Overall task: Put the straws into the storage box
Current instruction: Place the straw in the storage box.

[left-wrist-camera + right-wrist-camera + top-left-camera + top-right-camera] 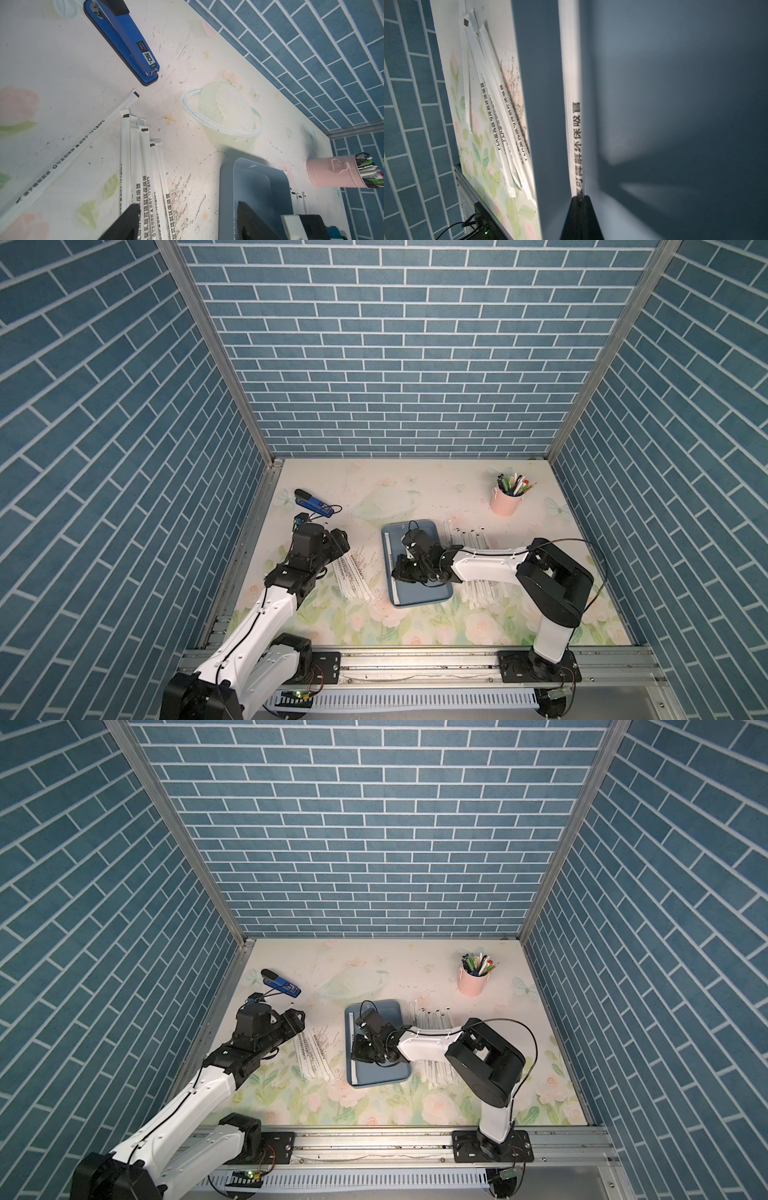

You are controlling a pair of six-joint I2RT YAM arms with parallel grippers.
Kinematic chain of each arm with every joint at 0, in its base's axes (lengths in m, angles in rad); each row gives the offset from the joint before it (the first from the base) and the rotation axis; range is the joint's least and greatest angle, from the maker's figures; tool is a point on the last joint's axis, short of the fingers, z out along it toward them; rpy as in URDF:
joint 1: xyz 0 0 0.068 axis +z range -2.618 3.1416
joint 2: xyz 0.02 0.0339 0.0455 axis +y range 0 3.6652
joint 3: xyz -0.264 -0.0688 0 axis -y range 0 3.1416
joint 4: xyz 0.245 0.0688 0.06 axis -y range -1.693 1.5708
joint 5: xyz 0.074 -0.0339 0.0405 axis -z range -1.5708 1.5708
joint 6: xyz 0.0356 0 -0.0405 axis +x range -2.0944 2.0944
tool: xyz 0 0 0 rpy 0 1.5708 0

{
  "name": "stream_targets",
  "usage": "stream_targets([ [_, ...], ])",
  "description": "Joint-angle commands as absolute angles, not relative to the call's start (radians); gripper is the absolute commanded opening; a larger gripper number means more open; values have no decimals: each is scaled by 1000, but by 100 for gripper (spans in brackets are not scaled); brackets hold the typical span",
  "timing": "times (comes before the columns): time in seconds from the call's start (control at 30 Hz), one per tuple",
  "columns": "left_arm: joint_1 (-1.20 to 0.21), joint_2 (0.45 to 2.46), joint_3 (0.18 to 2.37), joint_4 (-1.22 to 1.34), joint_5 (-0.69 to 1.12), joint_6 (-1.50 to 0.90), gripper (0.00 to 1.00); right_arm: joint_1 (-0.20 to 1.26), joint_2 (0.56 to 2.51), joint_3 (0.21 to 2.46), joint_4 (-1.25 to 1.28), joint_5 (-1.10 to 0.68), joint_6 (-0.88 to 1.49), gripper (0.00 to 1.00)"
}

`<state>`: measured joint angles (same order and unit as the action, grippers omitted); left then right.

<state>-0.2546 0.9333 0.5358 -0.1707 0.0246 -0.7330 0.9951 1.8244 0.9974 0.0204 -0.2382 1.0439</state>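
Left side: left gripper [340, 543], jaws apart, hangs over the loose straws [353, 576] beside the storage box [432, 593]. Centre: right gripper [401, 570] is inside the box, clamped on one straw [571, 93] running along its left wall. Right side: more straws [469, 539] lie on the table [415, 497].

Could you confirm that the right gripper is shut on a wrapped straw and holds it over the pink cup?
Not quite. The right gripper is shut on a wrapped straw, but it holds it over the storage box, not the pink cup, which stands apart near the far wall. The right wrist view shows the straw against the box's blue-grey floor.
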Motion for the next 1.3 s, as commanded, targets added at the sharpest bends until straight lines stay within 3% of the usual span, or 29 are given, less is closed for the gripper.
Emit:
stream_targets([
  [0.0, -254, 942, 537, -172, 15, -732, 74, 999, 1859, 1029, -36, -258, 1052, 0],
  [0.17, -264, 957, 535, -166, 22, -738, 71, 997, 1880, 1057, -81, -246, 1044, 0],
  [0.43, -286, 972, 526, -165, 7, -750, 65, 986, 1885, 1043, -82, -253, 1046, 13],
  [0.77, -305, 978, 514, -142, 0, -769, 64, 979, 1874, 1051, -96, -255, 1033, 19],
  [1.07, -367, 1003, 514, -175, -40, -807, 50, 948, 1791, 1132, -238, -180, 874, 36],
  [1.27, -455, 1089, 541, -233, -136, -868, 43, 947, 1718, 1142, -268, -83, 802, 37],
])
